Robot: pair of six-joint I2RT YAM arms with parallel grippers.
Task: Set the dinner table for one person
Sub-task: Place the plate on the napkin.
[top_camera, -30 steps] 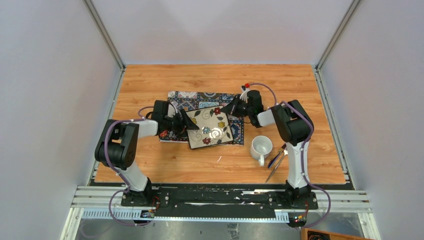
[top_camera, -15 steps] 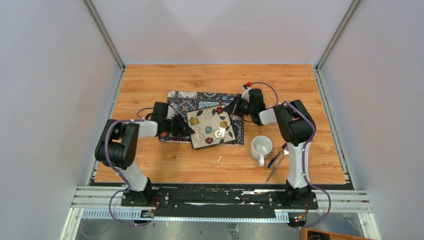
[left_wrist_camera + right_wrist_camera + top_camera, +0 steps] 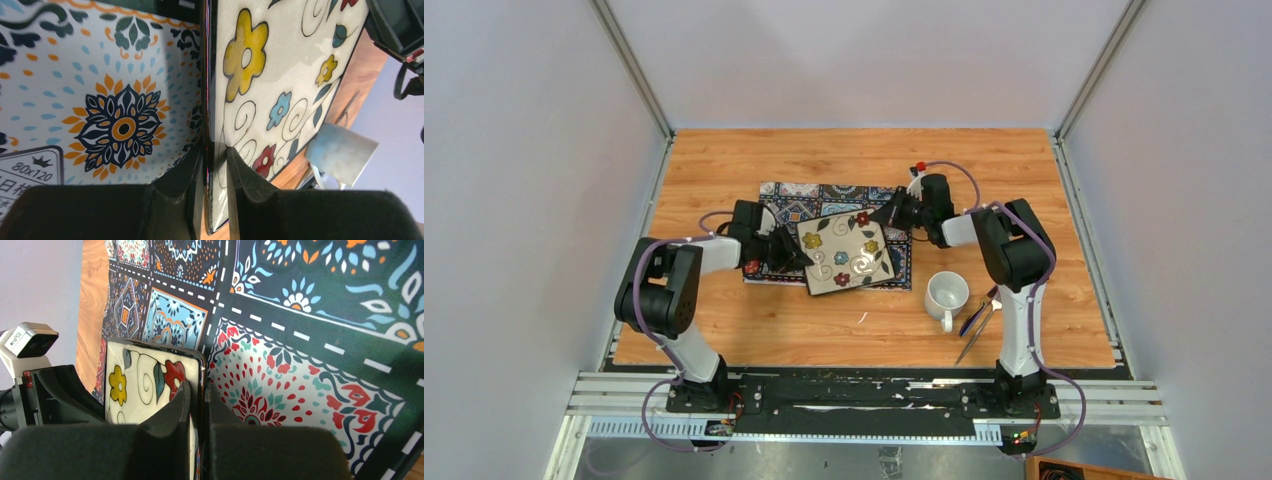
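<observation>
A square cream plate (image 3: 844, 255) with painted flowers sits over the tile-patterned placemat (image 3: 799, 200) on the dinner table (image 3: 724, 160). My left gripper (image 3: 796, 252) is shut on the plate's left edge. In the left wrist view the dark rim of the plate (image 3: 280, 75) runs between the jaws of that gripper (image 3: 215, 160). My right gripper (image 3: 886, 215) is shut on the plate's far right corner. In the right wrist view its jaws (image 3: 199, 395) pinch the plate (image 3: 145, 385) over the placemat (image 3: 310, 340). Whether the plate touches the mat I cannot tell.
A white mug (image 3: 946, 295) stands on the wood to the right of the placemat, handle toward the near edge. Metal cutlery (image 3: 977, 325) lies just right of it beside the right arm. White walls enclose the table on three sides.
My left gripper's jaws have closed onto the plate's left edge. The plate has barely moved. The right gripper has kept its hold.
</observation>
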